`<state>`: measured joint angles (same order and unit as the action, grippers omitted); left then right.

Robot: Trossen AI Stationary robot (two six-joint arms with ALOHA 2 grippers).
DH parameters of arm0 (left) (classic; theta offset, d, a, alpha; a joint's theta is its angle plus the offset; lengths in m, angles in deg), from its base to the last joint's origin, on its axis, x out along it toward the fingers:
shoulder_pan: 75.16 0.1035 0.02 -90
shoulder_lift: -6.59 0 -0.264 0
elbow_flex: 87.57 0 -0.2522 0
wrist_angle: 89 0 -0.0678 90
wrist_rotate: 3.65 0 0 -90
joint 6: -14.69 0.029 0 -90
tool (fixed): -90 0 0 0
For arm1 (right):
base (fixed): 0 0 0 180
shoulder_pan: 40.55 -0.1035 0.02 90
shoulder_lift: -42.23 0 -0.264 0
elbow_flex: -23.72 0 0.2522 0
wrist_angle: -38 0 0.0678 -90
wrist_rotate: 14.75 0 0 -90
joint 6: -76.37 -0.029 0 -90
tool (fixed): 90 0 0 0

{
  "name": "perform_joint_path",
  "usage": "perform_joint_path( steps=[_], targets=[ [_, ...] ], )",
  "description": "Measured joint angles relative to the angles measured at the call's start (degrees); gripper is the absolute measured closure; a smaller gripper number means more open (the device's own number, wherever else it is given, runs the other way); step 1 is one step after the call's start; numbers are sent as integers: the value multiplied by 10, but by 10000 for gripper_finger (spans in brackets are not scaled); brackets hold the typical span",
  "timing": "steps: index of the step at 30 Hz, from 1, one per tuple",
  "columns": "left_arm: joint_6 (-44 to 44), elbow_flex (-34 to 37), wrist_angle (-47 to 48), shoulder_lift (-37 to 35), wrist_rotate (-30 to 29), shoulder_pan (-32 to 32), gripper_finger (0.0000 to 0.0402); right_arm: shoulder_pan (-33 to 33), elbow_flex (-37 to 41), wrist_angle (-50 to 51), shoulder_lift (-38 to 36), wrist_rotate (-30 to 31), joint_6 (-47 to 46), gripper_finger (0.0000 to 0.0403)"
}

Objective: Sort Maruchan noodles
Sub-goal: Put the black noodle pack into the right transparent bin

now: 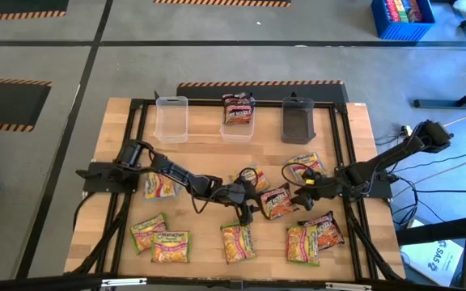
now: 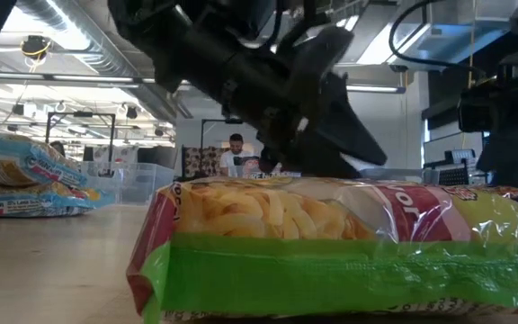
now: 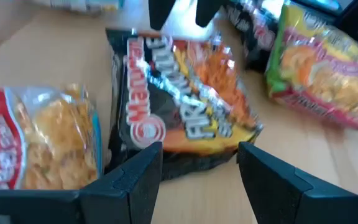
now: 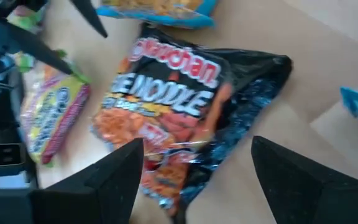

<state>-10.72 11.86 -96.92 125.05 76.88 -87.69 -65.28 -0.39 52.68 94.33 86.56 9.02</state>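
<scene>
Fingers of both grippers stand spread, holding nothing: the left gripper [image 1: 249, 212] and right gripper [image 1: 298, 196] flank the dark Maruchan fire-noodle packet [image 1: 276, 200] lying flat mid-table. Picking looks underway; next, one gripper should descend, close on the packet's edge, then carry it to the clear tub [image 1: 238, 129] holding a like packet.

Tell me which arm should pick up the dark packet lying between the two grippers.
Probably either, but I'd lean right. The dark packet lies mid-table with both grippers open and aimed at it. The right gripper faces a free edge from one side; the left gripper reaches farther across, past the blue-edged packet.
</scene>
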Motion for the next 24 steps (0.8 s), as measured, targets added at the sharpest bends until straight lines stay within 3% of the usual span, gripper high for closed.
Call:
perform_joint_path(
  steps=[6,24],
  targets=[
    [-25,0,-62,48,5,0,198,0,0,-21,47,1,-1,123],
    [-19,0,-46,60,-5,5,198,0,0,-246,173,-16,0,123]
  ],
)
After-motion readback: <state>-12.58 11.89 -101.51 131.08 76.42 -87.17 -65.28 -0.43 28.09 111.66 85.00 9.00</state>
